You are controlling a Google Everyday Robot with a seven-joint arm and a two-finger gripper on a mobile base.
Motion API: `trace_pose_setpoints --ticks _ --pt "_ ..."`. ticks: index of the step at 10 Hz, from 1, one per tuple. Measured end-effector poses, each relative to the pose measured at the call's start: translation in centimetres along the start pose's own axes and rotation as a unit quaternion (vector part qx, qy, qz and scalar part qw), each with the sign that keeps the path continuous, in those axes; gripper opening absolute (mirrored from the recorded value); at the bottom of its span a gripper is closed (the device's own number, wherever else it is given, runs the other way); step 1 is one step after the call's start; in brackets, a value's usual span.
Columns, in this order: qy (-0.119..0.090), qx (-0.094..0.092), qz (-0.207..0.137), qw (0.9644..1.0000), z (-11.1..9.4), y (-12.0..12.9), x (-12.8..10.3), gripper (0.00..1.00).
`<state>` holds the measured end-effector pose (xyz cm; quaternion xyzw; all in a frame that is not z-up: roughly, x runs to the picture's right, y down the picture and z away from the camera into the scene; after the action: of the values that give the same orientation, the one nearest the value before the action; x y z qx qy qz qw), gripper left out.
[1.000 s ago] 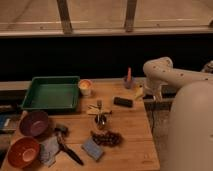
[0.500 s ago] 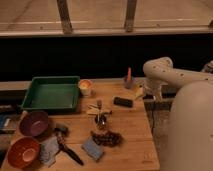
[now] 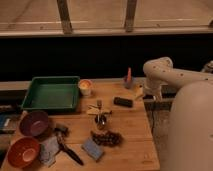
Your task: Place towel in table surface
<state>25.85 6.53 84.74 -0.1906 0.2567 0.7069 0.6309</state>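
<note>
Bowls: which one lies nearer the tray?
The purple bowl, beside the tray; the orange bowl sits farther. Hand: at the table's right edge.

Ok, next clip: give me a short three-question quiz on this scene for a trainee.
1. True or false: the green tray sits at the far left corner of the table.
2. Which lies closest to the towel? A) the black block B) the orange bowl C) the cup
3. Fill in: as the camera view shows it, the gripper is at the table's ____ edge, well away from the towel.

Key: 1 true; 2 B; 3 right.
</note>
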Motion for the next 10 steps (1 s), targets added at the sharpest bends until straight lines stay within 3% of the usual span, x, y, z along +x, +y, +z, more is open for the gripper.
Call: trace_pose_setpoints --ticks 3,5,8,10 --pt "0.0 0.002 -0.001 1.0 0.0 0.0 0.1 0.8" --pt "-0.015 0.015 -0.021 0.9995 -0.6 0.6 0.6 0.8" --pt "-0.043 0.029 -0.084 0.9951 -2.9 5.7 3.8 0.8" --pt "-0.058 0.03 -0.142 0.9877 -4.9 11.3 6.3 0.8"
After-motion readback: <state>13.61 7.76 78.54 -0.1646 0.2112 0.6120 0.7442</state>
